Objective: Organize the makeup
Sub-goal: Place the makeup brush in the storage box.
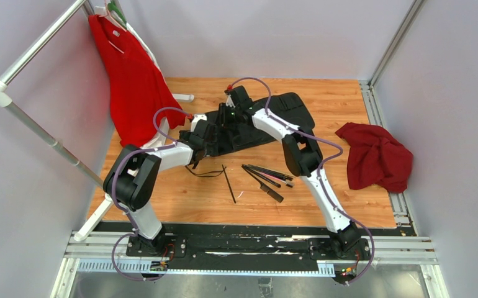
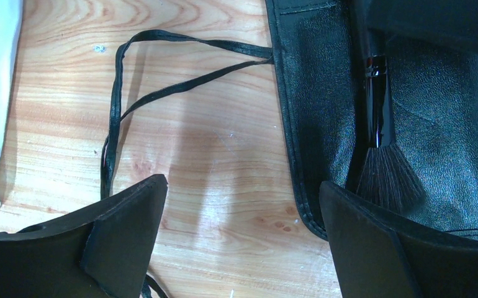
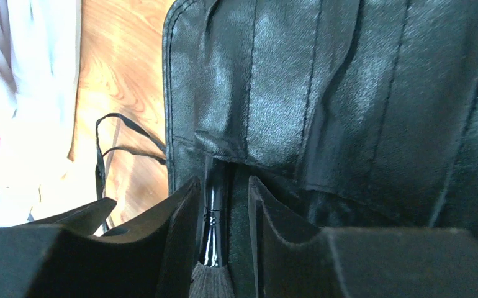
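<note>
The black slotted case lies open across the middle of the table. A fluffy-tipped black brush has its handle tucked into a pocket of the case. My right gripper straddles this brush, open, with a gap beside the handle. The same brush shows in the left wrist view on the case. My left gripper is wide open over the case's left edge and bare wood, holding nothing. Several loose makeup tools and one thin stick lie in front of the case.
The case's thin black cord loops over the wood left of the case. A crumpled red cloth lies at the right edge. A red shirt hangs on a white rack at the left.
</note>
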Robot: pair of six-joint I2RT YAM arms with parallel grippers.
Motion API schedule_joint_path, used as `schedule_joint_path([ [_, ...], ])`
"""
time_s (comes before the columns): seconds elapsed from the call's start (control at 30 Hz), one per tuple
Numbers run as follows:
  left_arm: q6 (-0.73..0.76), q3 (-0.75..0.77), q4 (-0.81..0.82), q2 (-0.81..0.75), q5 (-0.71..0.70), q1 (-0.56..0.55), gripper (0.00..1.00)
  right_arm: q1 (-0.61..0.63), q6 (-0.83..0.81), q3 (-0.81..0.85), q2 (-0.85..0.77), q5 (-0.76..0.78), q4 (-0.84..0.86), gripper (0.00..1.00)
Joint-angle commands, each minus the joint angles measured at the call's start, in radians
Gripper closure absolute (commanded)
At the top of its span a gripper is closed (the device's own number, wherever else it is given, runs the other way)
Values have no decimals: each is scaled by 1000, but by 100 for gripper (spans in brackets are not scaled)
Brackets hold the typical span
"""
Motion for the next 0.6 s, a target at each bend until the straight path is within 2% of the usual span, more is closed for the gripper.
schedule_joint_path([
  [0.0, -4, -24, -77, 7, 16, -13, 2, -44, -82, -27, 9, 114, -31, 64],
  [0.57, -15, -21, -101, -2, 7, -13, 2, -128, -144, -80, -122, 144, -40, 62],
])
